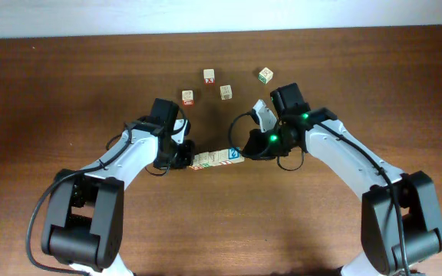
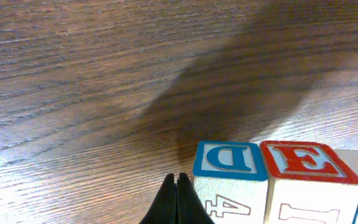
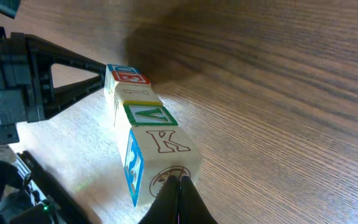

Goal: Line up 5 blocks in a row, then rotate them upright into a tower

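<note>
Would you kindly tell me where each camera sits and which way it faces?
Overhead: above the table, looking straight down; both arms show, left gripper and right gripper at the ends of the row of blocks.
Left wrist: low at one end, facing across the row; its shut fingertips show.
Right wrist: low at the other end, facing the left gripper; its shut fingertips show.
Shared: both wrist views see that row.
</note>
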Controlling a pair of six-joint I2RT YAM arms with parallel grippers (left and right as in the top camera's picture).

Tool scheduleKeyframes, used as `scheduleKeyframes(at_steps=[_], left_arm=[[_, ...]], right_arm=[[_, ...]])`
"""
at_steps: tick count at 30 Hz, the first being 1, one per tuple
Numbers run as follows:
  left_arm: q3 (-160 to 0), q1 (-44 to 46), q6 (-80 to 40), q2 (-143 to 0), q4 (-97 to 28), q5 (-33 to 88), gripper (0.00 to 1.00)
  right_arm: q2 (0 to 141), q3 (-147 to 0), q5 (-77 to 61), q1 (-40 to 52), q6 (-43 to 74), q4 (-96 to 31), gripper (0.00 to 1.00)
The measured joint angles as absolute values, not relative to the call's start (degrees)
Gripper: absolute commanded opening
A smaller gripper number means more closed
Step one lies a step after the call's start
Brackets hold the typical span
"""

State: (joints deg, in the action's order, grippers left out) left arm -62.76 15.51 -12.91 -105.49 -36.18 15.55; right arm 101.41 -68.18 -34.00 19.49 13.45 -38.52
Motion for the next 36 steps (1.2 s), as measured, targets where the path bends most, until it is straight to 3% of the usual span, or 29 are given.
scheduleKeyframes(at_steps=[16, 36], left_arm=[[-62.70, 14.85, -12.91, -105.49, -36.40, 13.17, 0.00], [-62.46, 14.98, -12.86, -105.67, -36.75, 15.03, 0.00]], right_arm=[[100.12, -70.70, -26.74, 24.99, 15.03, -38.59, 0.04], [98.94, -76.55, -29.26, 31.27, 15.51, -37.74, 0.04]])
